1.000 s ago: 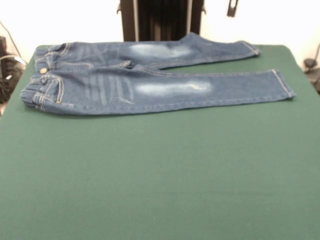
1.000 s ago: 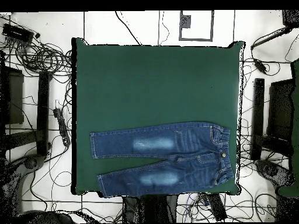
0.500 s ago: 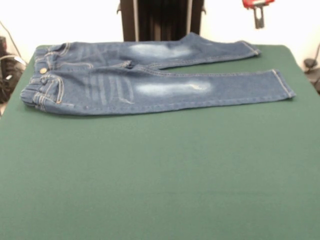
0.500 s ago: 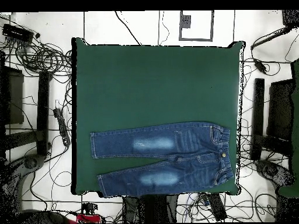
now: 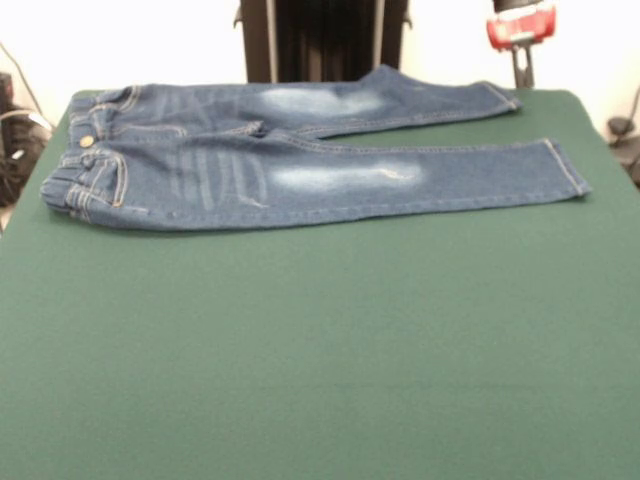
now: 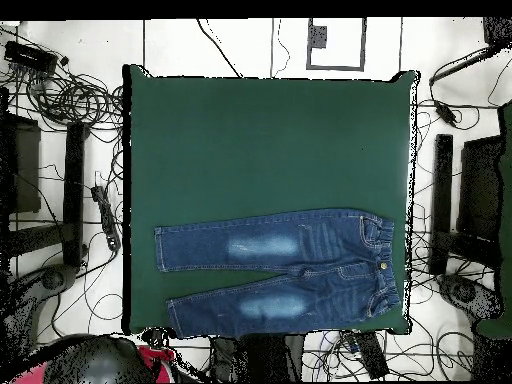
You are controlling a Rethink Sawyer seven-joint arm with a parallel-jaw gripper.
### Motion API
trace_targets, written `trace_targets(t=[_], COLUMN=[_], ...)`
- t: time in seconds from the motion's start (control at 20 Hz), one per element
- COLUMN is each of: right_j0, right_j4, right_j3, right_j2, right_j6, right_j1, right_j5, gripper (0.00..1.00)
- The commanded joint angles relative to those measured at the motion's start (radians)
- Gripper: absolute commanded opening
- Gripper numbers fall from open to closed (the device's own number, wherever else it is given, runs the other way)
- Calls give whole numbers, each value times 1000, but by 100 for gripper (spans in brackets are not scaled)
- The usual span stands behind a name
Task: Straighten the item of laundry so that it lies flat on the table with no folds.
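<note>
The small blue denim jeans [image 5: 300,160] lie spread on the far part of the green table [image 5: 320,340]. The waist is at the left and both legs run right in a narrow V. The pale thigh patches face up, and the waistband looks slightly bunched at the near left. In the overhead view the jeans [image 6: 290,270] lie along the table's [image 6: 270,140] bottom edge, waist at the right. My gripper [image 5: 521,68] hangs under a red wrist at the top right, just beyond the far leg's hem and apart from the cloth. In the overhead view only the arm's red and grey bulk [image 6: 110,360] shows.
The black pedestal [image 5: 325,40] stands behind the table's far edge, close to the far leg. Cables and black stands [image 6: 75,190] lie on the floor on both sides of the table. More cables [image 5: 15,140] show at the left in the front view.
The gripper has come down and slightly right into the front view's top right. The arm has entered the overhead view at the bottom left. The jeans have not moved.
</note>
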Motion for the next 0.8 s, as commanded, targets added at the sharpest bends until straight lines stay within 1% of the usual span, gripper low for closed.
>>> trace_targets(t=[0.05, 0.25, 0.55, 0.8], right_j0=[-42, -45, -26, -33], right_j4=[0, -5, 29, 19], right_j3=[11, 19, 69, 80], right_j2=[-50, -49, -26, -31], right_j6=[123, 88, 100, 92], right_j1=[220, 222, 204, 191], right_j5=[262, 292, 292, 300], gripper=[0, 0, 0, 0])
